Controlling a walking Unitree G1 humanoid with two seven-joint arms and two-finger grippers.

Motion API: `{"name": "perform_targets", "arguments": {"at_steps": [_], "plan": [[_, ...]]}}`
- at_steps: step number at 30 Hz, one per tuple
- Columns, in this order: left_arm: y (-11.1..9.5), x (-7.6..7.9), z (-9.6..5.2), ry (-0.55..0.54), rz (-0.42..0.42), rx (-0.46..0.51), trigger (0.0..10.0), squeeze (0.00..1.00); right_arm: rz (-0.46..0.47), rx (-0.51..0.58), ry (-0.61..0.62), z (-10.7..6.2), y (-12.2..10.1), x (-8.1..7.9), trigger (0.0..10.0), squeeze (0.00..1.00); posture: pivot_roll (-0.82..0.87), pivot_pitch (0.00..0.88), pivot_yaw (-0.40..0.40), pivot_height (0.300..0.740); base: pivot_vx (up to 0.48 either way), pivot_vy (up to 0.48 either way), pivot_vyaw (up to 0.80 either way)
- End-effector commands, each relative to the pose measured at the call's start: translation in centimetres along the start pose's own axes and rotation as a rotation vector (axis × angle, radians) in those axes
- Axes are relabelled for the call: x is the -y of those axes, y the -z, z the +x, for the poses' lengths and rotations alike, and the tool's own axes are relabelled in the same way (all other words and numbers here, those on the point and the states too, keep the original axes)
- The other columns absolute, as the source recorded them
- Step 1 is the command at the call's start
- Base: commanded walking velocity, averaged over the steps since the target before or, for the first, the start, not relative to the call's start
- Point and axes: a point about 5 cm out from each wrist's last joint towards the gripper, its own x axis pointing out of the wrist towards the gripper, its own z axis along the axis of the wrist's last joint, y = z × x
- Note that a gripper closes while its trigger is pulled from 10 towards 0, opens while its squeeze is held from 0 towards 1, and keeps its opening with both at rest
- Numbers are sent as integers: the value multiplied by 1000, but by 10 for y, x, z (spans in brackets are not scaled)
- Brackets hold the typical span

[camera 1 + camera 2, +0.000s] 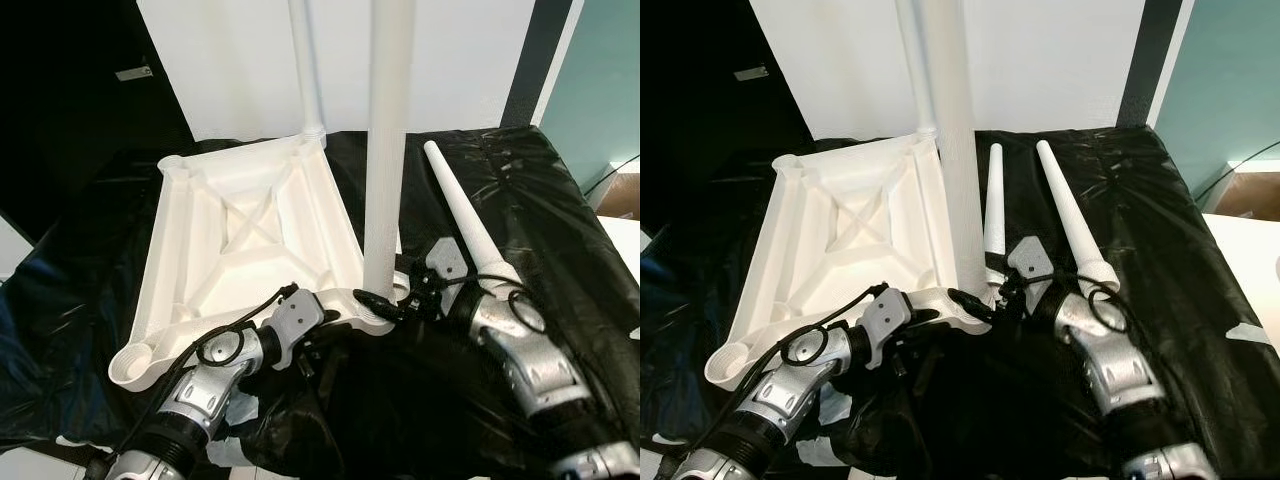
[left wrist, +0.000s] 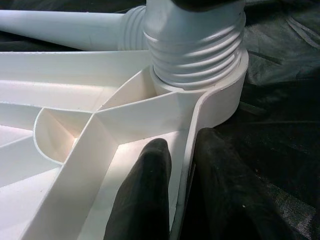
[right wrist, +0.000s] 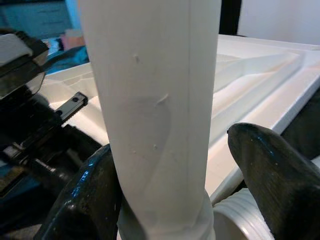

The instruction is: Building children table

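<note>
At the near corner of the upturned white tabletop point(image 1: 250, 240), the right end effector point(image 1: 395, 300) has its two black fingers point(image 3: 272, 175) set either side of the base of an upright white table leg point(image 1: 388, 150); one finger presses the leg, and the other stands slightly off it in the right wrist view, so whether the grip is closed I cannot tell. The leg stands vertical in the tabletop's near corner socket point(image 2: 220, 95), its threaded end point(image 2: 195, 55) showing several ridges above the socket's collar. Just beside it the left end effector point(image 1: 330, 318) pinches the tabletop's near rim, one finger point(image 2: 145, 195) inside the ribbed underside and the other outside the rim, the two clamped on the thin wall. The tabletop lies underside up, crossed by diagonal ribs, with round sockets at its corners. A second leg point(image 1: 308, 65) stands upright in the far corner socket. Two loose tapered legs lie on the black plastic sheet point(image 1: 530, 200) covering the bench, beside the tabletop on the robot's right: one point(image 1: 993, 200) close to the standing leg, the other point(image 1: 470, 225) farther out, its thick threaded end near the right arm's wrist. A white wall point(image 1: 460, 60) rises behind the bench's far edge.
</note>
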Motion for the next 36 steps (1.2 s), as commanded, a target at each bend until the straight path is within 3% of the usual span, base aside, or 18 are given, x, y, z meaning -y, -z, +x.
{"name": "perform_targets", "arguments": {"at_steps": [1, 2, 9, 13, 17, 19, 20, 22, 23, 25, 26, 28, 36], "plan": [[20, 15, -3, 121, -42, -80, 10000, 0, -24, -47, 6, -8, 2, 15, 7608, 0, 11, 0, 84, 740, 0, 0, 0], [20, 15, -2, 118, -42, -79, 10000, 0, -37, -71, -30, -8, 3, 19, 0, 0, 18, 0, 81, 740, 0, 0, 0], [22, 15, -6, 105, -45, -82, 10000, 0, -76, -171, -162, -15, 1, 35, 0, 0, 33, 0, 76, 740, 0, 0, 0], [23, 15, -7, 108, -52, -83, 10000, 0, -50, -191, -164, -21, 3, 41, 0, 0, 32, 0, 78, 740, 0, 0, 0], [22, 15, -7, 108, -53, -82, 10000, 0, -15, -178, -147, -21, 6, 39, 0, 0, 31, 0, 78, 740, 0, 0, 0], [22, 14, -7, 110, -52, -82, 10000, 0, 39, -132, -116, -18, 10, 30, 0, 0, 30, 0, 77, 740, 0, 0, 0], [22, 14, -7, 109, -53, -81, 10000, 0, 69, -82, -56, -13, 13, 18, 0, 0, 31, 0, 75, 740, 0, 0, 0], [22, 14, -7, 109, -53, -81, 10000, 0, 69, -82, -56, -13, 13, 18, 0, 0, 31, 0, 75, 740, 0, 0, 0], [22, 14, -7, 108, -53, -80, 10000, 0, 100, -38, 8, -9, 16, 7, 0, 0, 27, 0, 78, 740, 0, 0, 0], [22, 14, -7, 111, -52, -81, 10000, 0, 169, 43, 253, -4, 23, -16, 0, 0, 28, 0, 79, 740, 0, 0, 0], [22, 14, -7, 111, -52, -81, 10000, 0, 169, 43, 253, -4, 23, -16, 0, 0, 28, 0, 79, 740, 0, 0, 0], [22, 14, -7, 113, -51, -82, 10000, 0, 208, 65, 390, -6, 26, -32, 0, 0, 26, 0, 85, 740, 0, 0, 0], [21, 15, -8, 117, -51, -84, 10000, 0, 215, 65, 500, -13, 25, -30, 0, 0, 29, 0, 84, 740, 0, 0, 0]]}}
